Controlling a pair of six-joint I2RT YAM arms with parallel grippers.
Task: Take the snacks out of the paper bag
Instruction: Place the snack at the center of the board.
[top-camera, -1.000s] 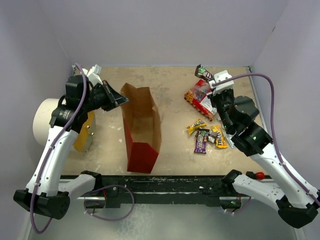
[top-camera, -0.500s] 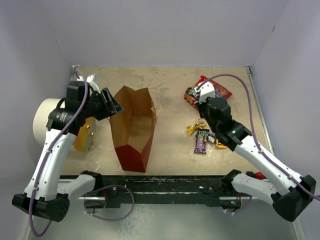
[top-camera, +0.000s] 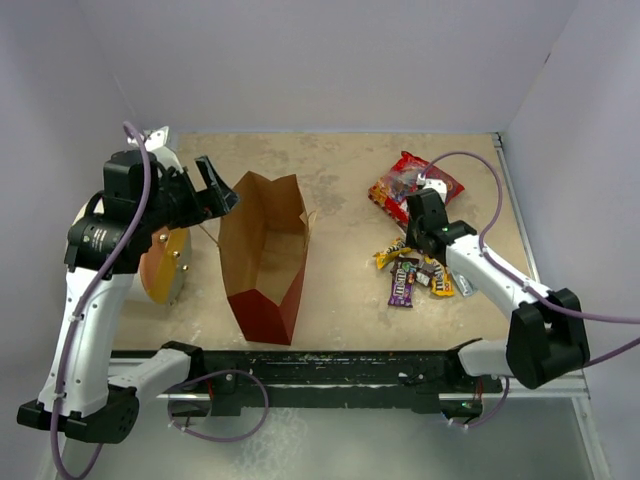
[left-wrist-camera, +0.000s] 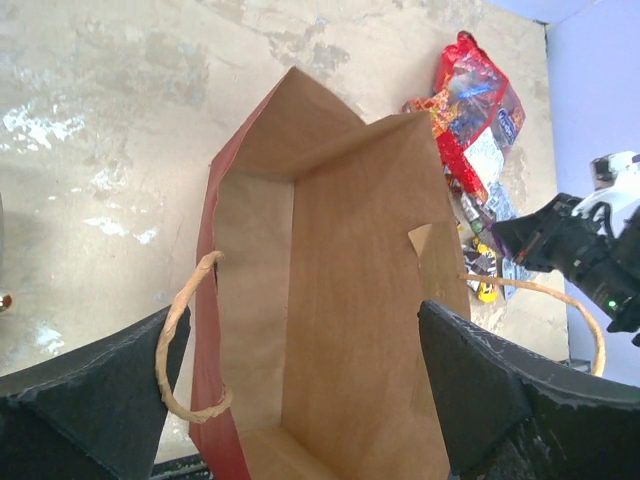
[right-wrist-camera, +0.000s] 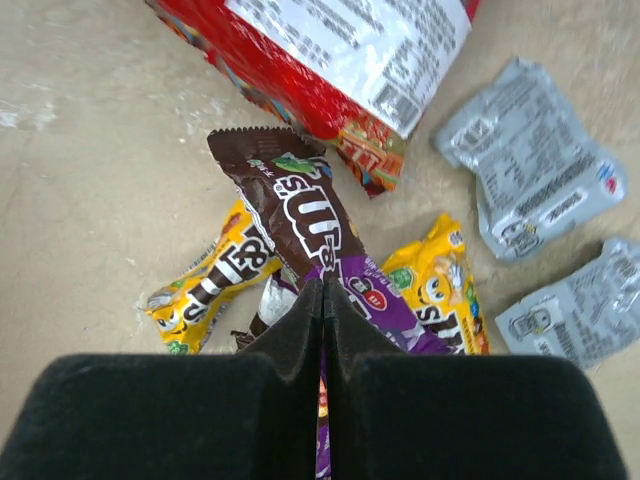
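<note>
Position of goods relative to each pincer, as found. The paper bag (top-camera: 262, 300) stands on the desk (top-camera: 350, 310) left of centre with its mouth open upward. The long axis of the mouth runs from the near edge toward the back wall. The left pincer (top-camera: 214, 188) hangs at the far left corner of the mouth, its fingers (left-wrist-camera: 90, 400) spread wide with nothing between them. Whether it touches the paper cannot be told. The left wrist view looks down into the brown inside. No snack shows on the walls or on the visible strip of floor, though the frame edge cuts off part of that floor.

The snacks lie outside, well apart from the bag, on the right side of the desk. A red snack bag (top-camera: 410, 182) lies farthest back, the small candy packs (top-camera: 408, 272) are heaped nearer, and two silver packets (right-wrist-camera: 540, 170) lie right of the heap. The right pincer (right-wrist-camera: 322, 300) is above the heap, fingers pressed together with a brown and purple candy pack held between them. Its tips grip this pack (right-wrist-camera: 300, 215), whose long axis runs away from the pincer, slanting left.

Judgement: the right arm is nearer the snacks and the left arm nearer the bag. Removal appears finished or nearly so. The next move is the right pincer opening to let go of the pack.
</note>
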